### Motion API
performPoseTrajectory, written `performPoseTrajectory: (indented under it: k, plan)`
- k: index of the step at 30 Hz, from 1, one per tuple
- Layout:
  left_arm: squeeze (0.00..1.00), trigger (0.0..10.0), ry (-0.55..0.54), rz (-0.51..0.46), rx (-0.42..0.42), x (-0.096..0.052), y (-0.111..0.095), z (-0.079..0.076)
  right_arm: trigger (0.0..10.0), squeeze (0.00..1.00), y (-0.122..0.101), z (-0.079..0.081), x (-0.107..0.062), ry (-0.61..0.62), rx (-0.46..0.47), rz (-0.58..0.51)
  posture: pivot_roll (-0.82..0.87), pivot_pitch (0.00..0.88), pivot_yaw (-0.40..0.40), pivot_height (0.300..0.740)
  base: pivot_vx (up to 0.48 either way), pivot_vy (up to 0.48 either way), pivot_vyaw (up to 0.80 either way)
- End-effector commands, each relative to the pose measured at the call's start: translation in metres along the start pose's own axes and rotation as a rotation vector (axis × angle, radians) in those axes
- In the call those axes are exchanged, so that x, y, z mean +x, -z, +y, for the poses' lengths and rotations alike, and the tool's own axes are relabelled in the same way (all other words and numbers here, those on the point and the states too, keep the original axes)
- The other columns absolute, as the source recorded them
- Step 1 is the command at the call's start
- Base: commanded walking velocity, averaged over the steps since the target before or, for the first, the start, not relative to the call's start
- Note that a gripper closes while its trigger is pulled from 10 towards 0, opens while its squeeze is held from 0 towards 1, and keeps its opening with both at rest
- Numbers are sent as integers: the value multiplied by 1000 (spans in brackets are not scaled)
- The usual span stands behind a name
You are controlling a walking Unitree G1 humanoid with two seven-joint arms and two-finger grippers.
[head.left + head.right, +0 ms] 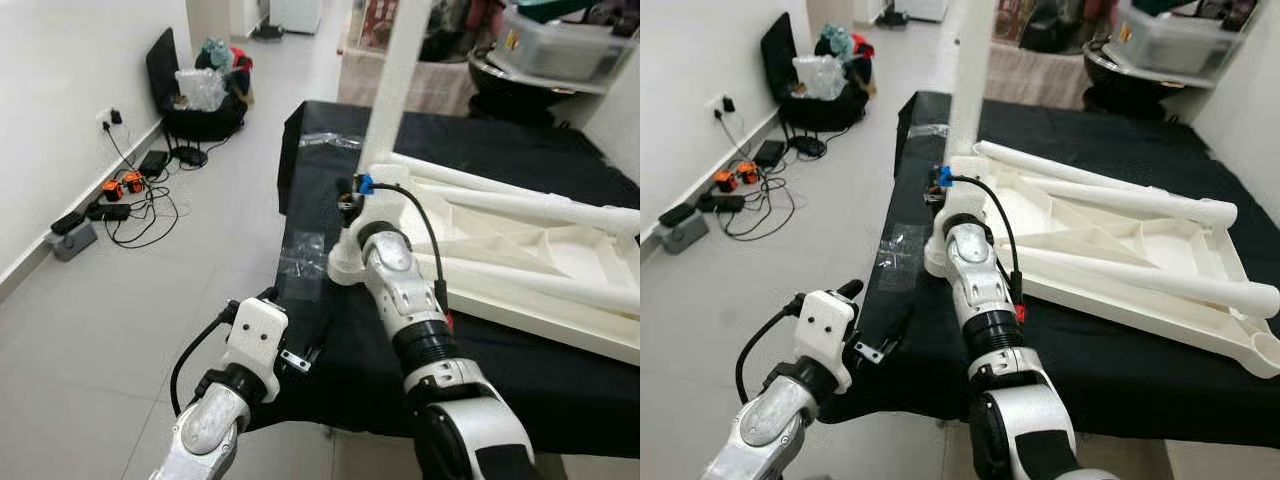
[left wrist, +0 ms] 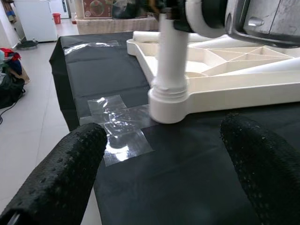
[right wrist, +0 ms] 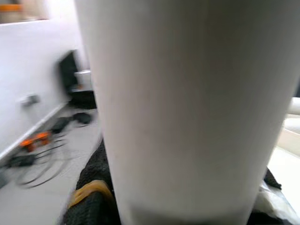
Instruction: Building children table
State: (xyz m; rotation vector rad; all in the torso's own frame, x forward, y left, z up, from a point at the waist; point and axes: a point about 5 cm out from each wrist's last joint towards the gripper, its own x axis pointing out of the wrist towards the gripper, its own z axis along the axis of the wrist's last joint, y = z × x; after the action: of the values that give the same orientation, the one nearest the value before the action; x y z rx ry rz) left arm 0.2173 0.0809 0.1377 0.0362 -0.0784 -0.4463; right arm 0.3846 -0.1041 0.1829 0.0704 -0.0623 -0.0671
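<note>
One leg (image 1: 970, 70) stood upright in the corner socket (image 2: 169, 105) of the upturned white tabletop (image 1: 1160, 250) on the black-covered table (image 1: 1120, 370), my right claw (image 1: 352, 195) clenched around it. Other legs lay loose on top, apparently unfitted. My left claw (image 2: 164, 154) hovered released nearby.

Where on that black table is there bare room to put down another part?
The far end of the black table, beyond the white tabletop, is bare cloth. A bare strip also runs along the near edge in front of the tabletop. The left corner is crowded: the upright leg, right gripper, clear tape and open left gripper.
</note>
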Motion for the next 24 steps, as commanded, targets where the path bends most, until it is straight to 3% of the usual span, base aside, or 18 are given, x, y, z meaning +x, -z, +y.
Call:
performPoseTrajectory:
  k: [1, 2, 6, 12, 13, 14, 15, 16, 18, 19, 20, 23, 24]
  plan:
    - [0, 10000, 6, 4, 0, 1, 1, -1, 0, 0, 1, -14, 4, 84, -33, 23, 79, 27, -103, 740, 0, 0, 0]
    - [0, 10000, 5, 4, 0, 1, 1, -1, 10000, 0, -4, -11, 7, 81, -48, 9, 80, 28, -103, 740, 0, 0, 0]
    - [0, 10000, 5, 4, -1, 1, 1, -1, 10000, 0, -10, -9, 10, 64, -102, -23, 80, 28, -103, 740, 0, 0, 0]
    - [0, 10000, 7, 3, -1, 2, 1, -1, 10000, 0, -8, -15, 16, -32, -67, -4, 80, 30, -103, 740, 0, 0, 0]
    - [0, 10000, 6, 2, -1, 2, 1, -1, 10000, 1000, -8, -26, 21, -69, -111, 22, 81, 31, -106, 740, 0, 0, 0]
    - [0, 10000, 5, 1, -1, 2, 1, -1, 10000, 878, -8, -33, 24, -113, -112, 54, 81, 31, -106, 740, 0, 0, 0]
    - [0, 10000, 5, 1, -1, 2, 1, -1, 10000, 878, -8, -33, 24, -113, -112, 54, 81, 31, -106, 740, 0, 0, 0]
    - [0, 10000, 4, 2, -1, 1, 1, -1, 10000, 0, -8, -37, 26, -174, -107, 94, 80, 32, -105, 740, 0, 0, 0]
    - [0, 10000, 4, 2, -1, 1, 1, -1, 10000, 0, -8, -37, 26, -174, -107, 94, 80, 32, -105, 740, 0, 0, 0]
    - [0, 10000, 4, 2, -1, 1, 1, -1, 10000, 0, -6, -31, 25, -440, -50, 178, 81, 32, -105, 740, 0, 0, 0]
    - [0, 10000, 5, 2, -2, 1, 1, -1, 10000, 0, -6, -29, 23, -536, -43, 200, 81, 32, -105, 740, 0, 0, 0]
    - [0, 10000, 5, 2, -2, 1, 1, -1, 10000, 0, -6, -29, 23, -536, -43, 200, 81, 32, -105, 740, 0, 0, 0]
    - [0, 10000, 5, 2, -2, 1, 1, -1, 10000, 0, -4, -27, 19, -667, -30, 231, 84, 31, -106, 740, 0, 0, 0]
